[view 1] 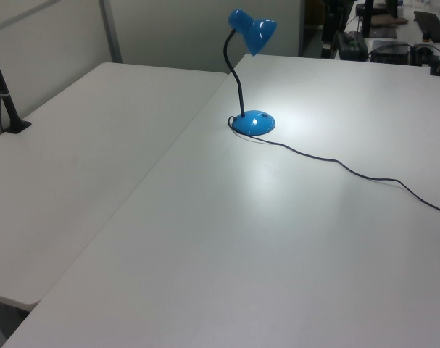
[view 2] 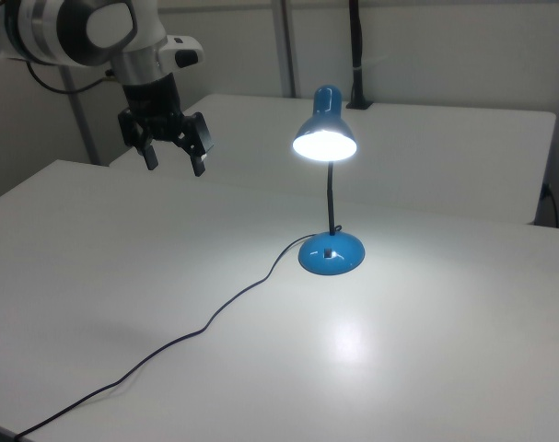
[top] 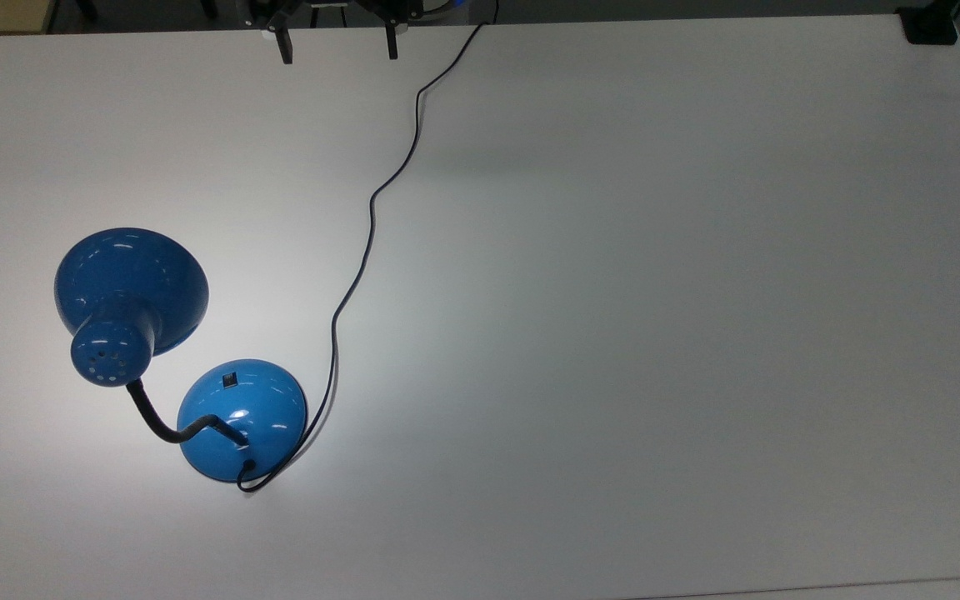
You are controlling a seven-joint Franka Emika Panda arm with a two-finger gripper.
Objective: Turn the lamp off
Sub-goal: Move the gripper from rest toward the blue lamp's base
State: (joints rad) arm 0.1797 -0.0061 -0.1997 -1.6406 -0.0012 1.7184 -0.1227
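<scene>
The lamp (view 2: 327,184) is seen standing lit on the white tabletop (view 2: 426,368), its shade turned down so that a bright pool is thrown beside the domed base. The small black switch (top: 231,381) is set on top of that base, within reach from above. The gripper (view 2: 173,152) is held high and well apart from the lamp, fingers spread wide and empty, presumably before an approach. No containers are present.
</scene>
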